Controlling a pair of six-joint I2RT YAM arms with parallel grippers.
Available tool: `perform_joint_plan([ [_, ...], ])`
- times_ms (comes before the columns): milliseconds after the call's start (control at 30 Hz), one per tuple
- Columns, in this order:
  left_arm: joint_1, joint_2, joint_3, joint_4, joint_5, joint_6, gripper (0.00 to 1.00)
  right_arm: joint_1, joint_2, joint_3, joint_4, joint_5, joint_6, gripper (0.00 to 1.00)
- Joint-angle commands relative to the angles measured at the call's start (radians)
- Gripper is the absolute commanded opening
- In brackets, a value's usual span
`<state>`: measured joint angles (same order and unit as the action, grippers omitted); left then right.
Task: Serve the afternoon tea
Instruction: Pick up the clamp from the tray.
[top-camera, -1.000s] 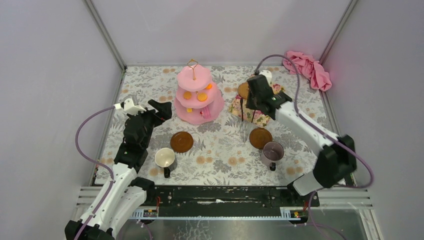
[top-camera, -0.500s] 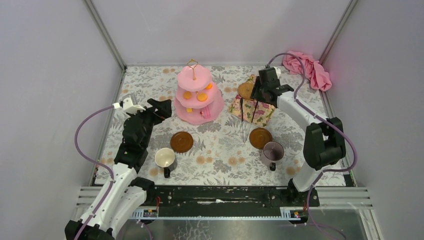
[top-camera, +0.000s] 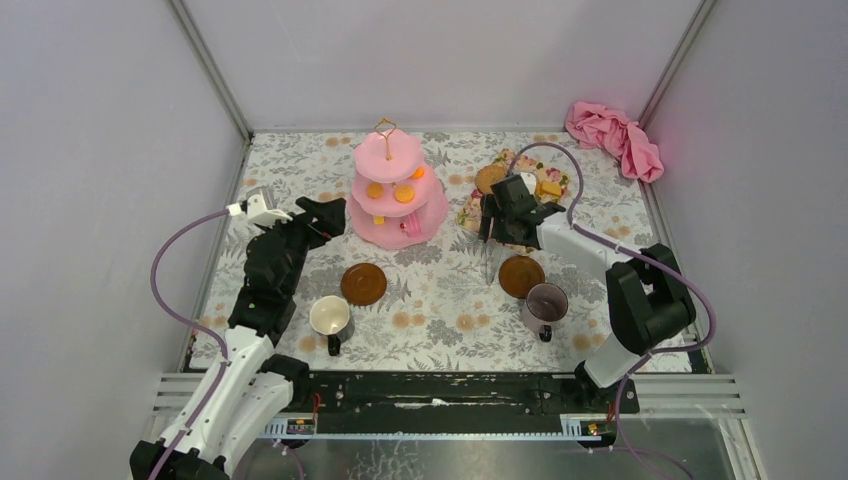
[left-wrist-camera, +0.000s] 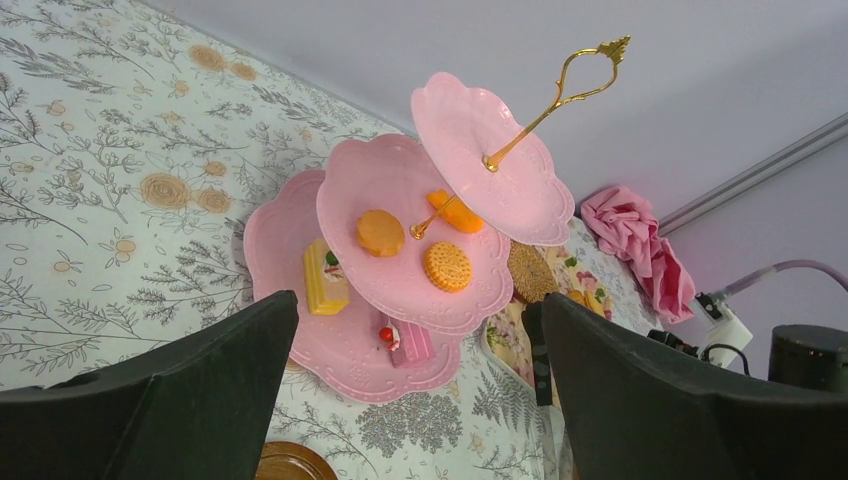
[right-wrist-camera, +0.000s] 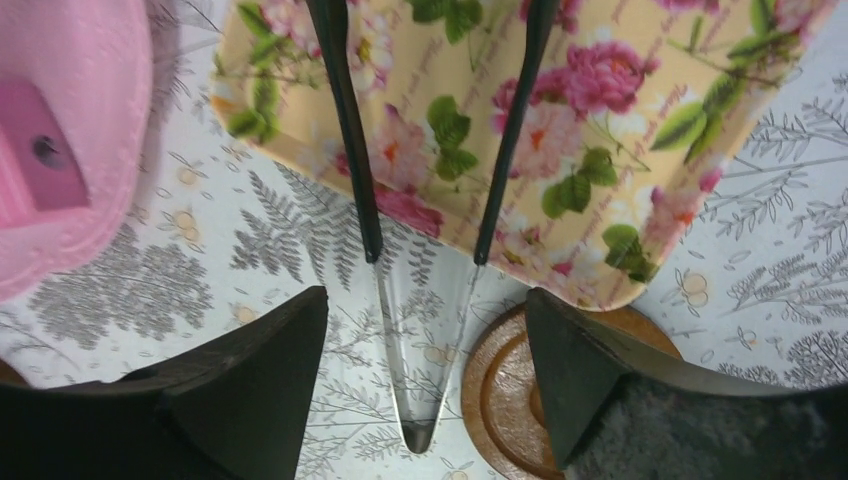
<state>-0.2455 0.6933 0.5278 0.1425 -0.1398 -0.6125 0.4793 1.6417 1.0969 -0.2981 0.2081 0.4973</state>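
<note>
I have the right gripper hanging low, just to the right of the pink three-tier cake stand. Its jaws stand wide apart and hold nothing. The slim black tongs lie between the fingers, and the fingers do not touch them. The tongs rest partly on the yellow tray with painted roses and partly on the table. The end where their two arms meet lies beside a round brown saucer.

The left gripper waits just left of the stand. It is open as wide as it goes and it is empty.

Small round orange biscuits sit on the stand's middle tier. In front of the stand are the white mug and a second brown saucer. The purple mug stands in front and to the right, just beside the first saucer. More treats may lie on the tray, but they are too small for me to be sure.

I think the step is picking up the tongs. To do it well, I should keep both thin arms in the middle of the gap and go straight down. Then I should close slowly on the black part. A hard or crooked squeeze could make the tongs slide off the tray edge or bump the saucer.
</note>
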Motion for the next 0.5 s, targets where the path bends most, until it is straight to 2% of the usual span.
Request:
perform_joint_plan([
  [0,0.007,-0.005,-0.01,0.073,0.014,0.002,1.0,0.045,-0.059,-0.058,0.071,0.14,0.024,0.81],
  [233,0.011,0.003,-0.011,0.08,0.022,-0.004,1.0,0.106,-0.038,-0.124,0.103,0.198,0.066,0.83],
  [467,0.011,0.004,-0.01,0.075,0.021,-0.003,1.0,0.129,-0.031,-0.186,0.187,0.232,0.11,0.73],
])
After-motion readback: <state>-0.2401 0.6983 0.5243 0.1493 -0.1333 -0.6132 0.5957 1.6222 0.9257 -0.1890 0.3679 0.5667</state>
